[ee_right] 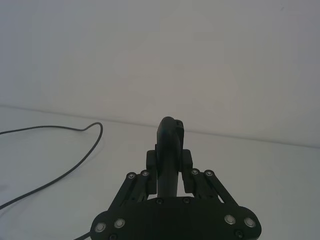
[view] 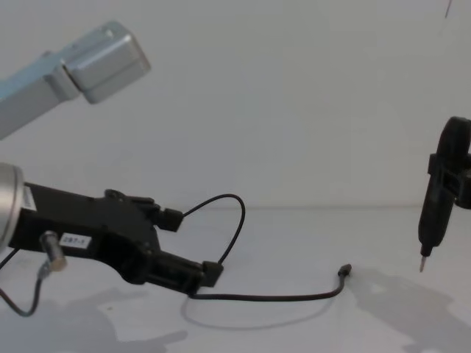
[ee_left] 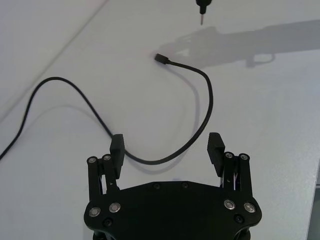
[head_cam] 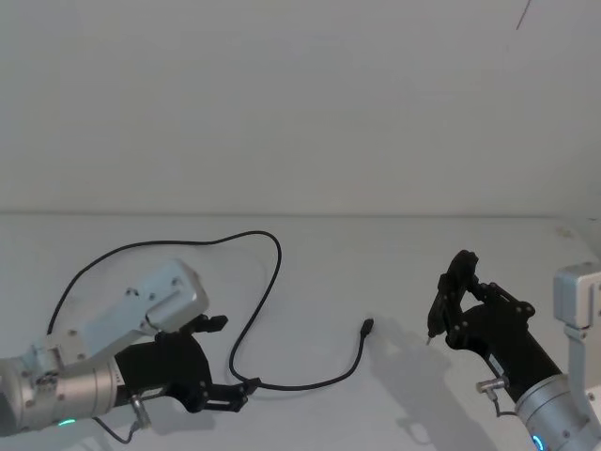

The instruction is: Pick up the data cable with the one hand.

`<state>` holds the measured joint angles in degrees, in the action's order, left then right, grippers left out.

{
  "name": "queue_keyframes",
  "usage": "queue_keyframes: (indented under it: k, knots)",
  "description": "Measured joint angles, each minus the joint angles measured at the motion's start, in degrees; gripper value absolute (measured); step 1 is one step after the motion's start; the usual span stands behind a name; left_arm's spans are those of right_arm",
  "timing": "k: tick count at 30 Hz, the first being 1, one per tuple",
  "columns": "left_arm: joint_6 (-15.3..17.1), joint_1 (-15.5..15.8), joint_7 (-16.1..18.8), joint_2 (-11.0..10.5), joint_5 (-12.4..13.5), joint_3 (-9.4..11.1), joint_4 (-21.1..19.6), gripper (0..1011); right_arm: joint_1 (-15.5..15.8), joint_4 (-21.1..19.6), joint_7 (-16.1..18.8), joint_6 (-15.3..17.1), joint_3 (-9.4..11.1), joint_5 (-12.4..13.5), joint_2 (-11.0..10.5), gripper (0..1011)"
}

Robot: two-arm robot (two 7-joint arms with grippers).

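The data cable (head_cam: 319, 386) is thin and black and lies in loose curves on the white table, ending in a small dark plug (head_cam: 367, 327) near the middle. My left gripper (head_cam: 230, 357), bulky and black on a silver wrist, is open low over the table. A bend of the cable (ee_left: 150, 161) runs between its two fingers, near the fingertips. The plug (ee_left: 161, 58) lies well ahead of it. From the chest the left gripper (view: 190, 246) straddles the cable (view: 280, 298). My right gripper (head_cam: 460, 296) stands to the right, shut on a slim black pointed tool (view: 438, 206).
The white table (head_cam: 310, 254) runs back to a plain white wall. The tool's pale tip (ee_left: 202, 21) hangs just above the table a little beyond the plug. A silver arm link (view: 103, 55) shows at upper left in the chest view.
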<state>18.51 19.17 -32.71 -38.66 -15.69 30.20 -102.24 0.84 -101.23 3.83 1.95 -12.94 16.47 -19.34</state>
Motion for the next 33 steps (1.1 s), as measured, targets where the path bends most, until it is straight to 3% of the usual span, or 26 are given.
queue_keyframes:
  k: [21, 33]
  knots:
    - [-1.18, 7.29, -3.87, 5.33, 4.07, 6.47, 8.96, 1001, 0.00, 0.00, 0.00, 0.00, 0.00, 0.00, 0.00, 279]
    - [-1.68, 9.80, -4.82, 8.03, 6.02, 8.61, 12.83, 992, 0.00, 0.00, 0.00, 0.00, 0.00, 0.00, 0.00, 279]
